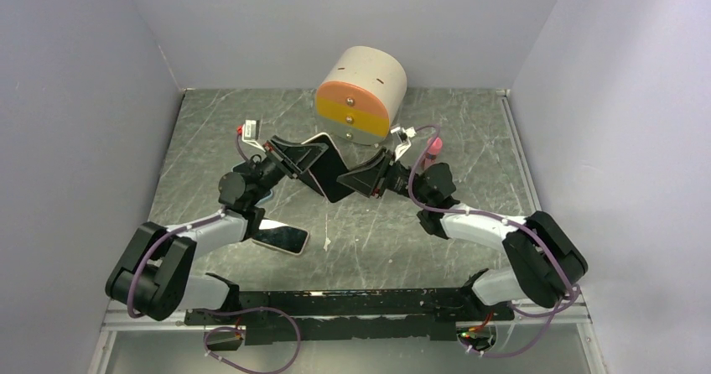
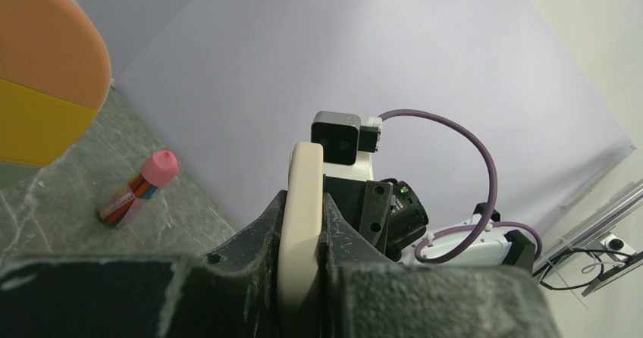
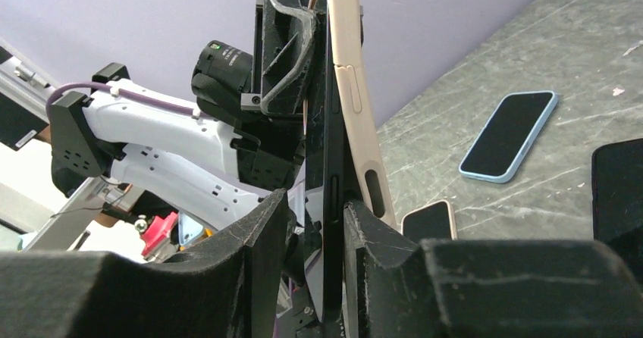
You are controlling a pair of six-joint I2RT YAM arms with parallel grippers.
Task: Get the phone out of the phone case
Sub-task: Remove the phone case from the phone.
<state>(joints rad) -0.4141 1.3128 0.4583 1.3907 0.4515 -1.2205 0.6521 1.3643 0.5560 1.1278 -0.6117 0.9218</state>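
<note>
Above the grey marbled table point(image 1: 210, 139), the left gripper's point(image 1: 303, 166) fingers point(image 2: 227, 277) pinch the edge of the beige phone case point(image 2: 302, 224). Just beside it, the thin black phone point(image 3: 326, 186) stands between the right gripper's point(image 1: 356, 179) fingers point(image 3: 379, 232). Whether they clamp it, I cannot tell.

walls point(image 1: 84, 97): plain lavender | tabletop point(image 1: 469, 139): grey marbled, scratched | light: even

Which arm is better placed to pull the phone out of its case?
Likely right: the right gripper has the dark phone between its fingers, while the left gripper clamps the cream case.
</note>
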